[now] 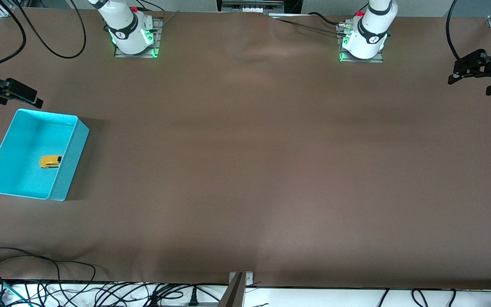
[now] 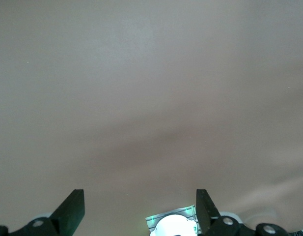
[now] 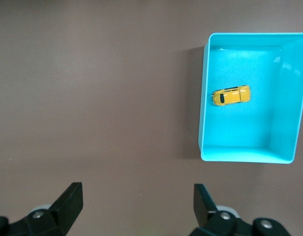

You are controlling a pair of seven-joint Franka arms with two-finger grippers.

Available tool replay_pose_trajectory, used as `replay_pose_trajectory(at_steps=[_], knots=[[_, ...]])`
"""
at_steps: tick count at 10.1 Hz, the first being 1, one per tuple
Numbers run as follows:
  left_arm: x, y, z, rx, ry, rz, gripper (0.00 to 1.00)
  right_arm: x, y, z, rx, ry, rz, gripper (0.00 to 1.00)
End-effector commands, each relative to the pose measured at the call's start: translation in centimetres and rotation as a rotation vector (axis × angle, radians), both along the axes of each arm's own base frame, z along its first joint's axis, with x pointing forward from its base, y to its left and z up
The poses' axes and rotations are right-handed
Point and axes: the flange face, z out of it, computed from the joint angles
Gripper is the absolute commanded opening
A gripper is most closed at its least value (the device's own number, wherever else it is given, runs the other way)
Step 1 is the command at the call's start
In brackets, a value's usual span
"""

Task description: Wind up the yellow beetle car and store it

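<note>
Front view: the yellow beetle car (image 1: 50,161) sits inside the turquoise bin (image 1: 70,160) at the right arm's end of the table, clear of my right gripper (image 1: 24,97). Left wrist view: my left gripper (image 2: 140,209) hangs released over bare brown table (image 2: 151,98). Right wrist view: my right gripper (image 3: 137,204) is spread and empty, the car well apart from it.

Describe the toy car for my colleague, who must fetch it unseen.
Find the turquoise bin at the right arm's end of the brown table. Inside, on its floor, sits the yellow beetle car. It is the bin's only content: tiny, orange-yellow, rounded, dark-windowed.
</note>
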Motion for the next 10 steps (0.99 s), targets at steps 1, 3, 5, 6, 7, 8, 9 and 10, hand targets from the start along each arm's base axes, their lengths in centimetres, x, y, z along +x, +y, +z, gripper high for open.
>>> replay_pose_trajectory(at_steps=[1, 3, 5, 6, 7, 8, 9, 10], knots=[[0.8, 0.3, 0.0, 0.014, -0.007, -0.010, 1.00, -1.8, -2.0, 0.6, -0.024, 0.005, -0.044, 1.00], [0.7, 0.6, 0.1, 0.015, -0.010, -0.002, 1.00, -2.3, -2.0, 0.9, -0.050, 0.006, -0.046, 1.00], [0.7, 0.5, 0.1, 0.013, -0.008, -0.005, 1.00, -2.3, -2.2, 1.1, -0.049, 0.001, -0.049, 1.00], [0.8, 0.6, 0.0, 0.015, -0.007, -0.004, 1.00, -2.4, -1.9, 1.1, -0.049, 0.001, -0.046, 1.00], [0.8, 0.8, 0.0, 0.015, -0.011, -0.001, 1.00, -2.4, -1.7, 1.1, -0.050, 0.002, -0.042, 1.00], [0.9, 0.9, 0.1, 0.017, -0.016, 0.001, 1.00, -2.6, -1.3, 1.4, -0.051, -0.002, -0.036, 1.00], [0.9, 1.0, 0.1, 0.017, -0.016, 0.003, 1.00, -2.6, -0.8, 1.5, -0.052, -0.004, -0.026, 1.00], [0.9, 0.9, 0.1, 0.017, -0.016, 0.001, 1.00, -2.6, -0.4, 1.5, -0.052, -0.004, -0.019, 1.00]])
